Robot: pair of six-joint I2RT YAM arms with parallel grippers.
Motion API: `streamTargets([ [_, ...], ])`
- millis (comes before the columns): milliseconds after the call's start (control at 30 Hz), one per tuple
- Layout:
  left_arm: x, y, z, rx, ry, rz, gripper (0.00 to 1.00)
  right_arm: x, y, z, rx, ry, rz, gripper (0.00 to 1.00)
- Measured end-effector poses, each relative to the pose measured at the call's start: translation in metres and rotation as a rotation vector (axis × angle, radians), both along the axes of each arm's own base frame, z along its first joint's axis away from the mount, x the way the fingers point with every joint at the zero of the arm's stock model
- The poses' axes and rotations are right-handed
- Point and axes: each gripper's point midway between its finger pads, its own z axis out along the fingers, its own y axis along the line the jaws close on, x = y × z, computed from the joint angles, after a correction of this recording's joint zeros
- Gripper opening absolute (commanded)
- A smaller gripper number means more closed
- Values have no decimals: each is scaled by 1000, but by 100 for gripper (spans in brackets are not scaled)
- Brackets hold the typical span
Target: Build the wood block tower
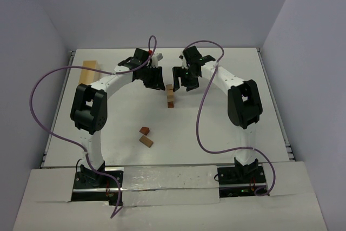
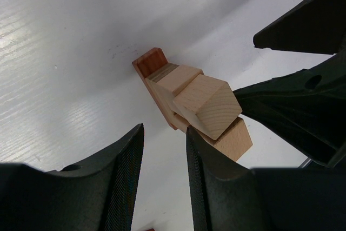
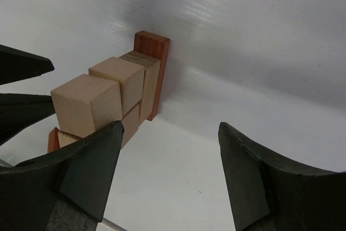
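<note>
The tower (image 1: 170,96) stands at mid-table: a reddish-brown block at the base with several tan blocks above it. It also shows in the left wrist view (image 2: 189,98) and the right wrist view (image 3: 116,98). My left gripper (image 1: 156,84) hangs just left of the tower, its jaws a narrow gap apart and empty (image 2: 165,179). My right gripper (image 1: 183,84) hangs just right of the tower, wide open and empty (image 3: 168,152). Neither gripper touches the tower. Two loose wood blocks, one reddish-brown (image 1: 144,130) and one tan-brown (image 1: 146,141), lie on the table nearer the arm bases.
A larger pale wooden box (image 1: 89,71) lies at the far left of the table. Walls close in the table (image 1: 243,133) at the back and both sides. Purple cables loop beside each arm.
</note>
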Motion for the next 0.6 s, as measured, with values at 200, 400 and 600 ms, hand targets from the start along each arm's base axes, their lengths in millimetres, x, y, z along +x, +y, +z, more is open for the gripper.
streamTargets([
  [200, 0, 0, 0, 0, 0, -1, 44, 0, 0, 0, -1, -1, 2, 79],
  [400, 0, -3, 2, -3, -5, -7, 44, 0, 0, 0, -1, -1, 2, 79],
  [600, 0, -4, 3, -5, -8, -7, 44, 0, 0, 0, -2, -1, 2, 79],
])
